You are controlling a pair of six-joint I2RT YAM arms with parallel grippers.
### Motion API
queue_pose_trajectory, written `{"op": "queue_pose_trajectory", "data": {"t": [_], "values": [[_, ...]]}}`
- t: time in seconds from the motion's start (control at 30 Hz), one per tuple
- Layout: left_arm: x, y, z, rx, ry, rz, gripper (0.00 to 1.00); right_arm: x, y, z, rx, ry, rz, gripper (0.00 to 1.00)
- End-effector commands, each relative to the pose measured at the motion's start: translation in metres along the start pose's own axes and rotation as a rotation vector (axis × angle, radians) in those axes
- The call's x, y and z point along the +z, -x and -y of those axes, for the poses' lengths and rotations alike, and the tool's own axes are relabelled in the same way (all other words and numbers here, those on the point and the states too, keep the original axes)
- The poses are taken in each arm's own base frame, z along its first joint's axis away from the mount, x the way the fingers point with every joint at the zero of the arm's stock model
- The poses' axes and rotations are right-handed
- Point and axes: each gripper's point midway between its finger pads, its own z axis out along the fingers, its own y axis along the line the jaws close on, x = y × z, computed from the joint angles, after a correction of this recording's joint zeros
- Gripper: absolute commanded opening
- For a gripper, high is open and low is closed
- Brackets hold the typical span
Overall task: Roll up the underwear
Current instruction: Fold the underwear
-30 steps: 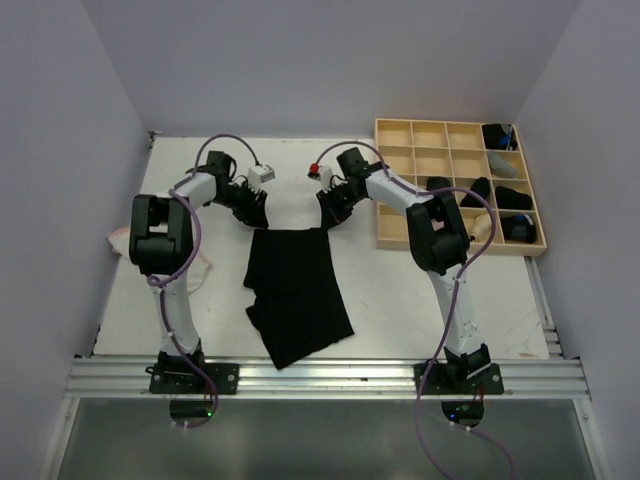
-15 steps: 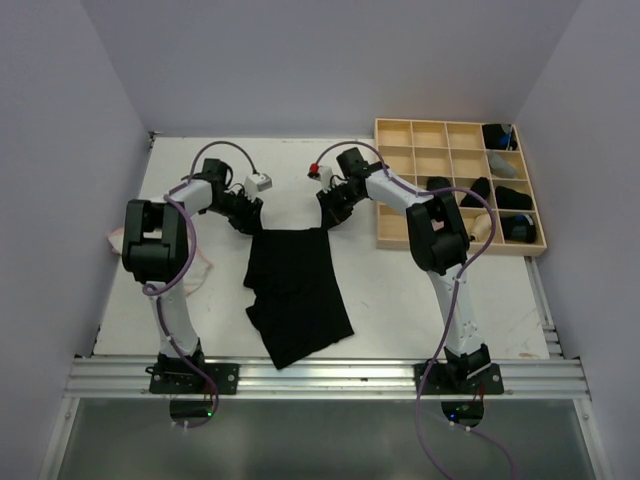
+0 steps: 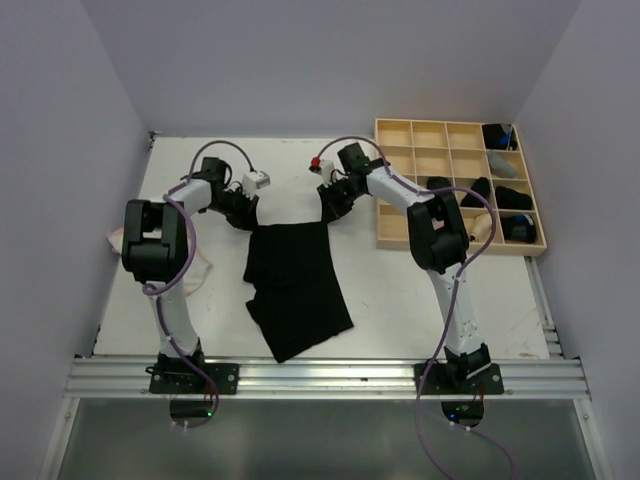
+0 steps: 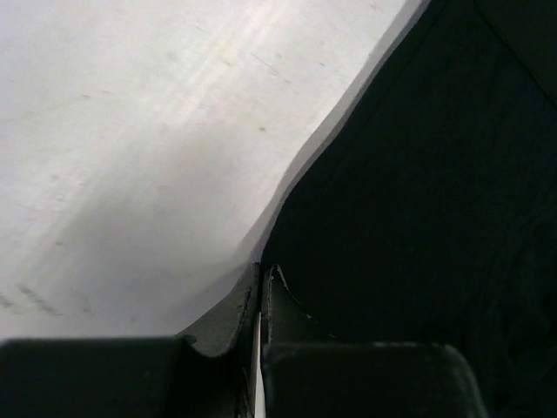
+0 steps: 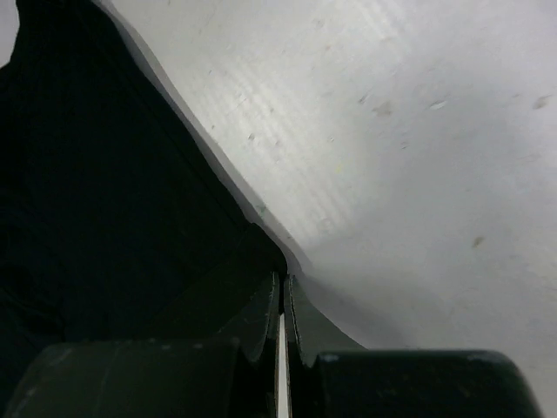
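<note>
Two grippers, both clamped on the same piece: left gripper [image 4: 261, 280] pinches the far-left corner of the black underwear [image 3: 296, 290], right gripper [image 5: 280, 286] pinches the far-right corner. Jaws are closed to a sliver in both wrist views. Cloth lies flat on the table [image 3: 400, 290], running from the grippers back toward the arm bases, near end skewed and a bit rumpled. Wooden grid tray [image 3: 430, 135] sits just right of the right gripper. Dark rolled pieces [image 3: 515, 198] sit in several of its right-hand compartments, some partly hidden by the right arm. Whitish cloth [image 3: 203, 268] lies left of the left gripper, nearer the bases, beside the left arm
</note>
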Motion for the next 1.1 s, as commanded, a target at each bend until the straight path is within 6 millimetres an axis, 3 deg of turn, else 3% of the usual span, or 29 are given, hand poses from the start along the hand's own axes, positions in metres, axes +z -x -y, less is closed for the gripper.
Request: {"op": "queue_pose_trajectory", "data": {"t": [0.0, 0.07, 0.17, 0.27, 0.3, 0.37, 0.43, 0.47, 0.53, 0.57, 0.63, 0.7, 0.8, 0.9, 1.07], "values": [[-0.025, 0.039, -0.043, 0.03, 0.162, 0.099, 0.0, -0.029, 0.053, 0.025, -0.005, -0.085, 0.152, 0.0], [-0.046, 0.066, -0.052, 0.079, 0.207, 0.166, 0.0, -0.047, 0.078, 0.031, -0.03, -0.107, 0.225, 0.0], [-0.071, 0.095, -0.043, 0.188, 0.227, 0.237, 0.0, -0.071, 0.108, 0.021, -0.099, -0.089, 0.313, 0.0], [-0.093, 0.106, -0.02, 0.277, 0.208, 0.276, 0.0, -0.09, 0.117, -0.002, -0.166, -0.036, 0.352, 0.0], [-0.093, 0.1, -0.009, 0.285, 0.178, 0.278, 0.0, -0.095, 0.118, -0.008, -0.188, -0.026, 0.366, 0.0], [-0.109, 0.1, 0.016, 0.364, 0.154, 0.298, 0.0, -0.104, 0.103, -0.025, -0.23, 0.0, 0.355, 0.0], [-0.107, 0.078, 0.04, 0.409, 0.106, 0.259, 0.0, -0.109, 0.082, -0.041, -0.285, 0.014, 0.331, 0.0], [-0.116, 0.078, 0.056, 0.451, 0.102, 0.269, 0.0, -0.109, 0.074, -0.044, -0.302, 0.018, 0.32, 0.0], [-0.106, 0.053, 0.087, 0.492, 0.027, 0.223, 0.0, -0.103, 0.046, -0.053, -0.341, 0.037, 0.268, 0.0], [-0.109, 0.049, 0.1, 0.523, 0.018, 0.22, 0.0, -0.111, 0.044, -0.062, -0.374, 0.034, 0.272, 0.0], [-0.093, 0.02, 0.127, 0.548, -0.055, 0.153, 0.0, -0.105, 0.018, -0.071, -0.397, 0.051, 0.221, 0.0], [-0.081, -0.006, 0.15, 0.568, -0.111, 0.105, 0.0, -0.107, 0.005, -0.076, -0.463, 0.038, 0.195, 0.0], [-0.067, -0.032, 0.169, 0.568, -0.165, 0.049, 0.0, -0.096, -0.028, -0.081, -0.509, 0.053, 0.121, 0.0], [-0.055, -0.051, 0.18, 0.559, -0.211, 0.004, 0.0, -0.091, -0.044, -0.08, -0.555, 0.05, 0.081, 0.0], [-0.039, -0.083, 0.19, 0.566, -0.268, -0.082, 0.0, -0.081, -0.083, -0.089, -0.644, 0.082, -0.005, 0.0]]}}
